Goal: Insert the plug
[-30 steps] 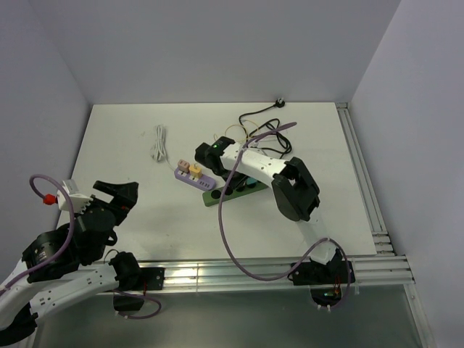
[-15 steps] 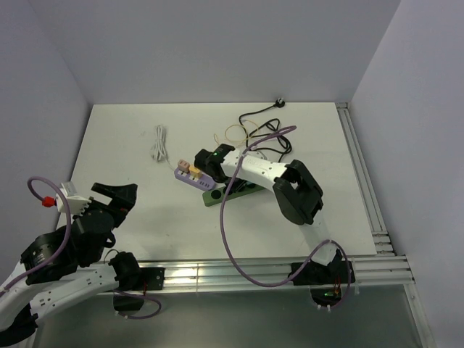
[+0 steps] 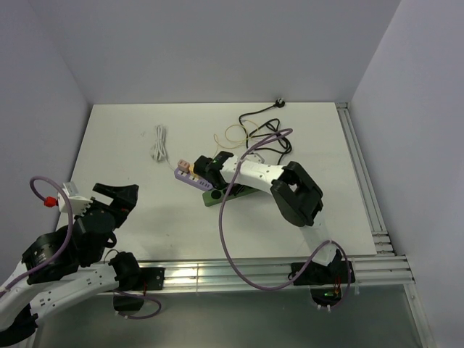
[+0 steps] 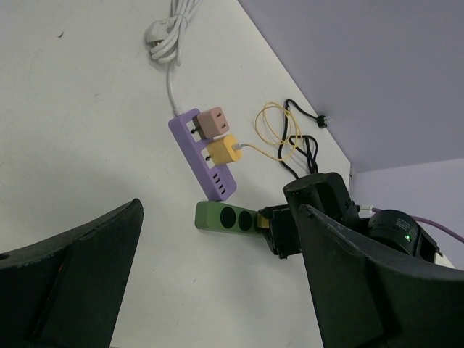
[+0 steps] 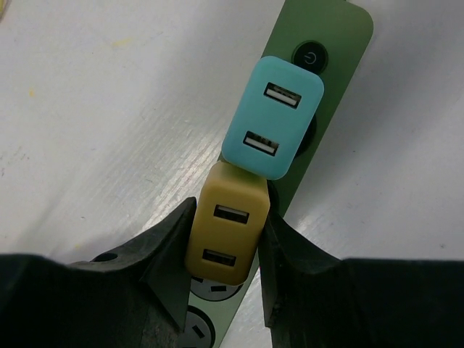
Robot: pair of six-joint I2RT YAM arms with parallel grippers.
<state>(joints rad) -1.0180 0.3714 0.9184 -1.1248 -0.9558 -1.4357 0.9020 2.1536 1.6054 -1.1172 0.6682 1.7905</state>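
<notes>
While the right gripper (image 5: 228,241) was clamped on the tan plug (image 5: 229,216), one finger on each long side, the plug stood on the green power strip (image 5: 330,32), touching the teal charger (image 5: 272,116) beside it. Whether it sat fully home could not be told. The left gripper (image 3: 118,196) hung spread wide and empty over the table's (image 3: 130,145) near left corner, well apart from the strip.

Matt plastic plug (image 5: 227,233), smooth plastic strip (image 5: 339,26)

Left end effector (image 4: 220,217) spread wide, arm folded back, right end effector (image 5: 227,217) clamped, arm stretched forward
</notes>
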